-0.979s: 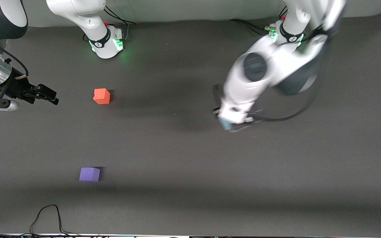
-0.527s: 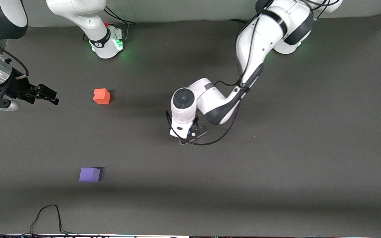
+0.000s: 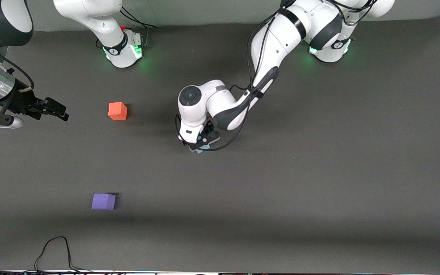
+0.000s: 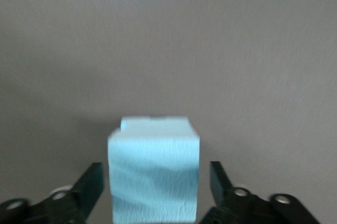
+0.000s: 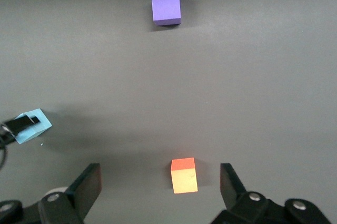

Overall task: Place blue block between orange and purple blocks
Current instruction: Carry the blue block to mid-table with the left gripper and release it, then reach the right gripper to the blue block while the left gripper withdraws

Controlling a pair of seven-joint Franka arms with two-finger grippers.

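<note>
The blue block (image 4: 154,174) was being released from the left gripper (image 3: 200,145) over bare table, well apart from the orange block (image 3: 117,111) and purple block (image 3: 103,201). It was judged light, slightly soft foam, best pinched on flat faces. The right gripper (image 5: 160,187) waited, spread wide, above the orange block

High front camera, two wrist cameras; blue block (image 3: 200,149) in all.
</note>
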